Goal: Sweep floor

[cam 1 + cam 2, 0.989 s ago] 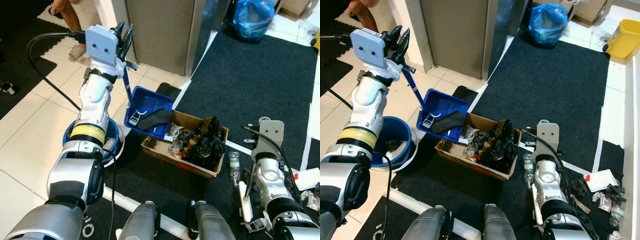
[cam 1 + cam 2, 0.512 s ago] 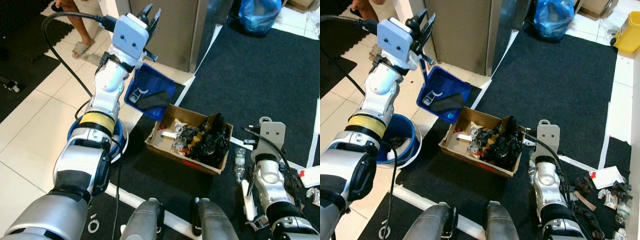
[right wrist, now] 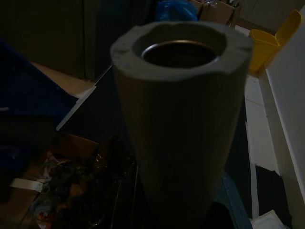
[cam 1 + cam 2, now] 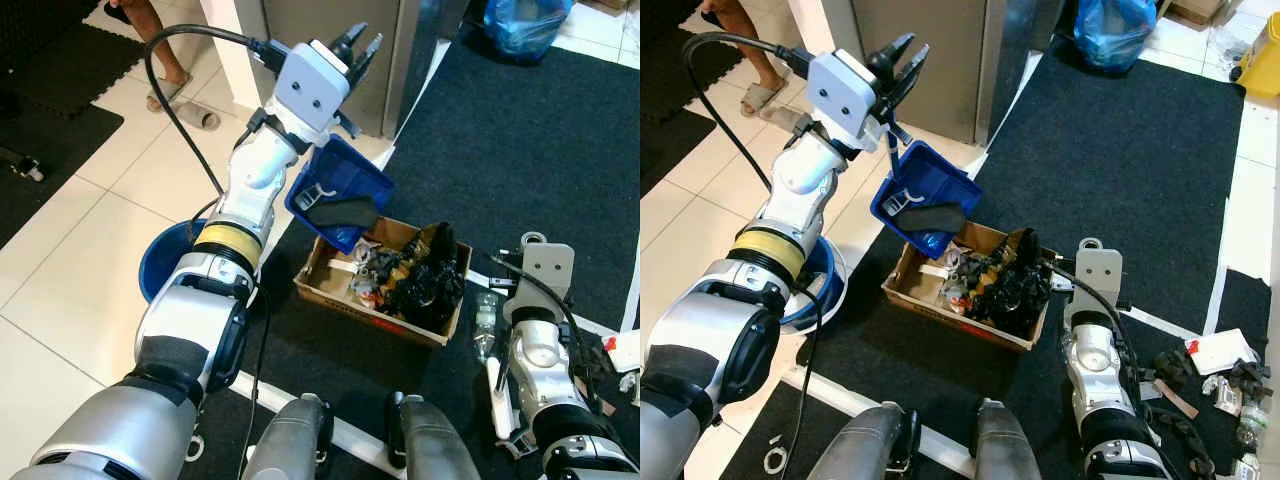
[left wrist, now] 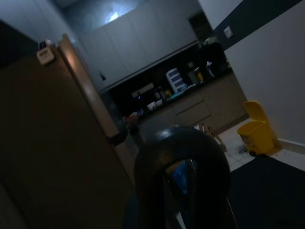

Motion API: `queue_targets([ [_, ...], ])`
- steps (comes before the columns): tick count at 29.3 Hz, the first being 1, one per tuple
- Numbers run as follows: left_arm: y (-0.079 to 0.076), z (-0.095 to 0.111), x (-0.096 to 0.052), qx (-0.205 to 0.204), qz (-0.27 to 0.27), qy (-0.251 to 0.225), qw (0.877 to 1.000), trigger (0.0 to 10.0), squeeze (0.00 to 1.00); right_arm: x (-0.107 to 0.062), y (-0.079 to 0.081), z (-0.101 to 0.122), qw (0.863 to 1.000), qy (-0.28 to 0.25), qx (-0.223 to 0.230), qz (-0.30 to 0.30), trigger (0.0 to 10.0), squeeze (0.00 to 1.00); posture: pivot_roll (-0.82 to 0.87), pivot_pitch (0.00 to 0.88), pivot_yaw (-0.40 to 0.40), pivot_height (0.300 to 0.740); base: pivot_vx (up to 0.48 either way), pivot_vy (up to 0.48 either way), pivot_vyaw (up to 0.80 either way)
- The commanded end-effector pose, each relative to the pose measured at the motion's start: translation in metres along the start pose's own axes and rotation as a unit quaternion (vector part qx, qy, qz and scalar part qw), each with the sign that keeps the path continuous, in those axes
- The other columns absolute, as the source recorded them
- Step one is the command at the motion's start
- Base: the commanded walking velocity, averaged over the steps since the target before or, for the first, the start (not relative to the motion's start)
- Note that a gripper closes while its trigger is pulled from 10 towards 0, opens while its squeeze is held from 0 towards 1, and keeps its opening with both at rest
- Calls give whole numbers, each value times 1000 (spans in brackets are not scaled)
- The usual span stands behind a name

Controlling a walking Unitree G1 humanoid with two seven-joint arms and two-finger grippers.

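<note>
My left gripper [image 4: 358,45] is raised high and shut on the thin handle of a blue dustpan [image 4: 345,195]. The pan hangs tilted over the far left corner of a cardboard box [image 4: 335,290] full of dark trash [image 4: 412,282]. A black scrap and a white piece lie in the pan. My right arm [image 4: 540,345] rests low on the right, beside the box. A thick grey tube [image 3: 181,109] stands end-on close before the camera in the right wrist view.
A blue bucket [image 4: 165,262] sits on the tiles left of the box. A plastic bottle [image 4: 483,322] lies on the black mat [image 4: 520,150]. A blue bag [image 4: 525,20] and a yellow bin [image 4: 1265,70] stand far off. A person's sandalled feet [image 4: 170,95] are at top left.
My left arm has swung the dustpan to the right, from beside the bucket to over the box's corner. The head camera has also shifted.
</note>
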State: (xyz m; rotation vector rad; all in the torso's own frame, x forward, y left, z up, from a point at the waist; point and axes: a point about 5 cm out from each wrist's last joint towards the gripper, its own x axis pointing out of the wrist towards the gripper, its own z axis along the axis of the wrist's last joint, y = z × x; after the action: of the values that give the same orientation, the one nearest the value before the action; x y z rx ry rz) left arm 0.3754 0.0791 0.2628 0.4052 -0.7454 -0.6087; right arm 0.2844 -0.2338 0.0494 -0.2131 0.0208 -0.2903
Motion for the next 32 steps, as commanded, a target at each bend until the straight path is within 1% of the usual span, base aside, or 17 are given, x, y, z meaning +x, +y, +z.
queue_targets([
  [1, 1, 21, 10, 45, -24, -65, 997, 10000, 0, -10, 0, -16, 999, 40, 0, -5, 10000, 0, 44, 179, 91, 740, 0, 0, 0],
  [5, -3, 22, 10, 54, -44, -73, 995, 10000, 0, -10, 1, -16, 999, 40, 2, -8, 10000, 0, 47, 179, 95, 740, 0, 0, 0],
  [10, -9, 25, 11, 55, -56, -83, 993, 10000, 0, -10, 1, -16, 999, 40, 4, -10, 10000, 0, 48, 179, 98, 740, 0, 0, 0],
  [12, -11, 25, 12, 51, -58, -85, 993, 10000, 0, -10, 1, -16, 999, 40, 4, -10, 10000, 0, 48, 179, 98, 740, 0, 0, 0],
  [16, -20, 27, 14, 42, -69, -96, 992, 10000, 0, -11, 1, -17, 999, 41, 5, -12, 10000, 0, 45, 180, 102, 740, 0, 0, 0],
  [23, -29, 30, 16, 36, -88, -111, 989, 10000, 0, -11, 1, -17, 999, 42, 6, -16, 10000, 0, 44, 177, 107, 740, 0, 0, 0],
  [30, -33, 36, 17, 47, -104, -130, 985, 10000, 0, -9, 2, -16, 999, 42, 6, -14, 10000, 0, 51, 169, 103, 740, 0, 0, 0],
  [32, -29, 36, 17, 49, -96, -129, 986, 10000, 0, -7, 2, -15, 999, 42, 6, -14, 10000, 0, 52, 162, 101, 740, 0, 0, 0],
])
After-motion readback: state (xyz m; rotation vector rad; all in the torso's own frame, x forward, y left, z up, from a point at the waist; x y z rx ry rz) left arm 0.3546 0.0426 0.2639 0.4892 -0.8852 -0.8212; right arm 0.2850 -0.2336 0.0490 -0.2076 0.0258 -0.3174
